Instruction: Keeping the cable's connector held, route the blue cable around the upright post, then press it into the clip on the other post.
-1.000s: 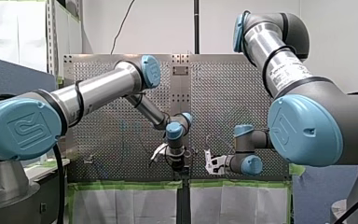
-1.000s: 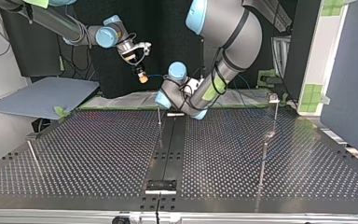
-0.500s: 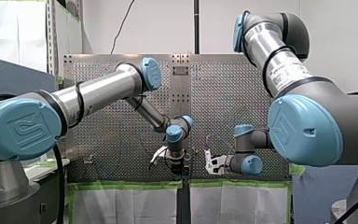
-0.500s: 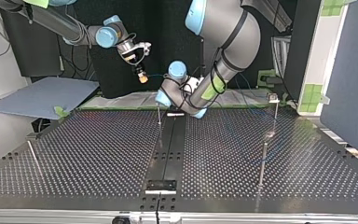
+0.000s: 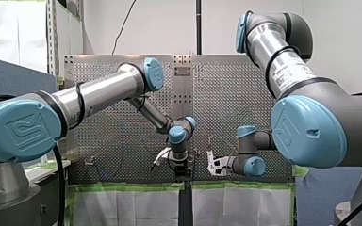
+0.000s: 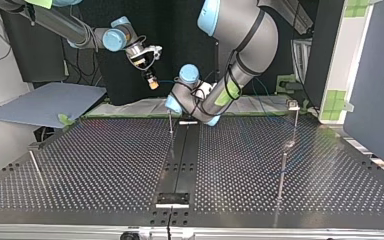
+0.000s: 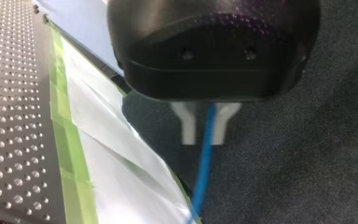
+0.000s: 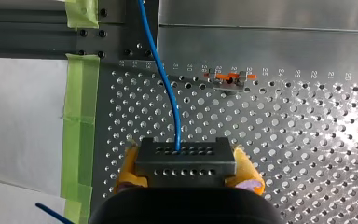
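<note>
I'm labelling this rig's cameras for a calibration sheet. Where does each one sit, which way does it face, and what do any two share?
Front view: behind the arms, facing the perforated table; my left arm at left, my right arm at right.
Top view: across the table, facing the arms; sides crossed.
Left wrist view: on my left wrist; left gripper straddles the blue cable.
Right wrist view: on my right wrist; right gripper holds the connector.
Shared: both wrist views show the blue cable.
</note>
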Controlling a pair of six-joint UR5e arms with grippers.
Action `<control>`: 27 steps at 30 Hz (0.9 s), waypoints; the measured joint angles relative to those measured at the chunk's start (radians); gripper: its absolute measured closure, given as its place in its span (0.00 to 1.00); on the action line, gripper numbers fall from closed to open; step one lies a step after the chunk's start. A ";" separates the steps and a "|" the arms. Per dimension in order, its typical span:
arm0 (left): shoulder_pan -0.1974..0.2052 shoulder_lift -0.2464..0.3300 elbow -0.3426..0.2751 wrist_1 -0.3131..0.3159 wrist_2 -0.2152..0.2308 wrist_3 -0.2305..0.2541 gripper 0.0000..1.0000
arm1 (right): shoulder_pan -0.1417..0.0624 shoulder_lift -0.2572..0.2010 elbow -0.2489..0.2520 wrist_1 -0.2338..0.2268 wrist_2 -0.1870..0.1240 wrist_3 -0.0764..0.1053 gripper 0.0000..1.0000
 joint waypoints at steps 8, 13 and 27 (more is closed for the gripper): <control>-0.004 0.000 0.000 -0.009 -0.002 -0.039 1.00 | -0.007 0.000 -0.002 0.002 0.001 0.015 1.00; -0.005 0.006 -0.004 -0.021 -0.003 -0.077 1.00 | -0.015 0.000 -0.006 0.001 0.001 0.040 1.00; 0.004 0.116 -0.129 0.057 -0.004 -0.122 1.00 | -0.041 0.000 -0.008 -0.003 0.001 0.065 1.00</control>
